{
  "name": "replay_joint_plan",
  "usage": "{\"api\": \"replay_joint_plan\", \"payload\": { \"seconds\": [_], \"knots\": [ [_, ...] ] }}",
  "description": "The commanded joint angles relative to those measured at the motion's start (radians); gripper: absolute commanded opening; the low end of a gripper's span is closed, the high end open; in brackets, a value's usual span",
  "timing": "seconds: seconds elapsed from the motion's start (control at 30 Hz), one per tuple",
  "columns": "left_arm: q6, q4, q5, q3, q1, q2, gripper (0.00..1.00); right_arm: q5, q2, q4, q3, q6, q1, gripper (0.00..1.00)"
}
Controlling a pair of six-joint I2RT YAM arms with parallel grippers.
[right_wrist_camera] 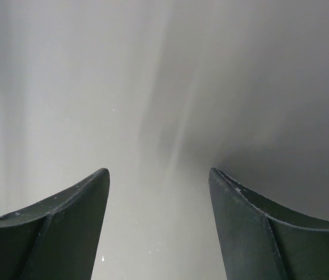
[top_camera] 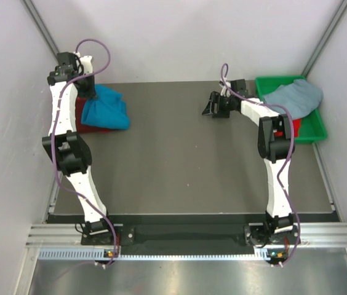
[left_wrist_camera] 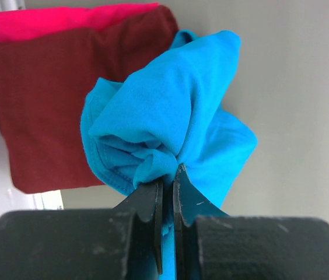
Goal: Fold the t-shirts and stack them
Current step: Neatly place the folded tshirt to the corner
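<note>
1. Two arms work over one dark table (top_camera: 179,161), each with one gripper
2. The left gripper (left_wrist_camera: 167,182) has its fingers pressed together on a fold of the one turquoise t-shirt (left_wrist_camera: 170,111). The shirt is a bunched lump at the far-left corner of the table
3. Left of that lump lies one maroon t-shirt (left_wrist_camera: 42,111), folded flat. One bright pink-red t-shirt (left_wrist_camera: 65,20) shows along its far edge. The turquoise bundle overlaps the maroon shirt's right side, but I cannot tell whether it rests on it or hangs just above
4. The right gripper (right_wrist_camera: 158,175) has its fingers spread wide apart with nothing between them. It is over bare table, near the left side of the bin
5. One green bin (top_camera: 312,130) sits at the far-right corner. One pale grey-blue t-shirt (top_camera: 293,95) is heaped in it and spills over the right rim
6. A sliver of red cloth (top_camera: 297,126) shows in the bin beside the right arm, too little of it to tell what it is
7. Shirts plainly seen: four, one of each colour
</note>
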Motion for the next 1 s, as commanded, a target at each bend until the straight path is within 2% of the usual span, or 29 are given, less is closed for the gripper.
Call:
{"api": "replay_joint_plan", "payload": {
  "seconds": [0.0,0.53,0.7,0.97],
  "knots": [
    [0.024,0.03,-0.058,0.04,0.004,-0.052,0.0,-0.023,-0.081,0.044,0.0,0.009,0.002,0.69],
    [0.052,0.048,-0.15,0.097,0.004,-0.055,0.0,-0.024,-0.081,0.061,-0.002,0.02,0.01,0.69],
    [0.063,0.051,-0.186,0.063,0.006,-0.058,0.0,-0.024,-0.08,0.061,-0.006,0.02,0.015,0.69],
    [0.098,0.057,-0.321,-0.003,0.007,-0.032,0.0,-0.024,-0.081,0.064,-0.016,0.018,0.013,0.69]
  ]
}}
